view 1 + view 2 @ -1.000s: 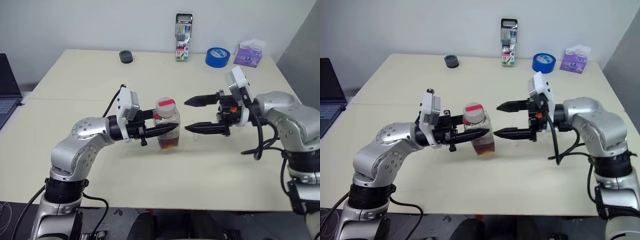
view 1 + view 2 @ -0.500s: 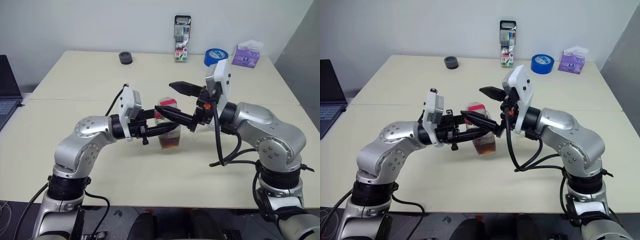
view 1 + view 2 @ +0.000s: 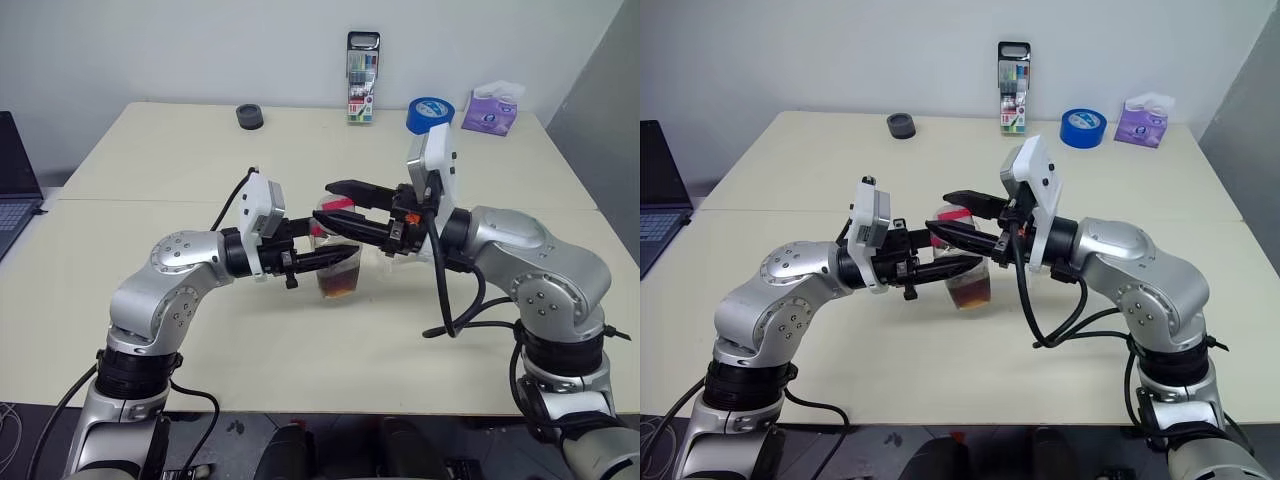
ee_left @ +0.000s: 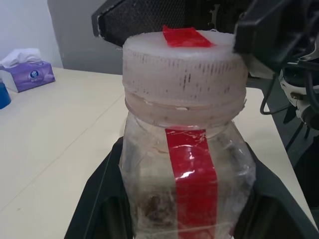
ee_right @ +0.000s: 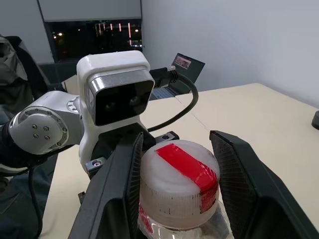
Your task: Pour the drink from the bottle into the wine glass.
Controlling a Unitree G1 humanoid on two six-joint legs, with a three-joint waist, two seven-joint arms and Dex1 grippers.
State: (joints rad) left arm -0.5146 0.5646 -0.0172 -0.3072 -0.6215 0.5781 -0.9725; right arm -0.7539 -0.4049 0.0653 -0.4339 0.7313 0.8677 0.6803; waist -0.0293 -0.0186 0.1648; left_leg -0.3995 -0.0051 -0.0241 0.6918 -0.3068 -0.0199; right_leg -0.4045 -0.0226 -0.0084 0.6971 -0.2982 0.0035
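The bottle (image 3: 338, 268) stands upright at the middle of the table, a clear squarish bottle with a red label strip (image 4: 192, 184). A little dark drink (image 3: 338, 284) sits at its bottom. My left gripper (image 3: 345, 245) comes in from the left and is shut on the bottle's body. My right gripper (image 3: 325, 205) reaches in from the right, level with the red-and-white cap (image 5: 179, 181). Its two fingers (image 5: 124, 174) press against the cap's opposite sides. The wine glass is mostly hidden behind the right gripper; I faintly see its foot (image 3: 386, 262) on the table.
Along the table's far edge stand a tall marker pack (image 3: 362, 62), a blue tape roll (image 3: 432, 112), a purple tissue pack (image 3: 490, 112) and a small black round object (image 3: 251, 115). A laptop (image 3: 12, 190) lies off the left side.
My right gripper swung left from beside the bottle to its top, and its wide-open fingers narrowed around the cap. The left gripper and the bottle stayed put.
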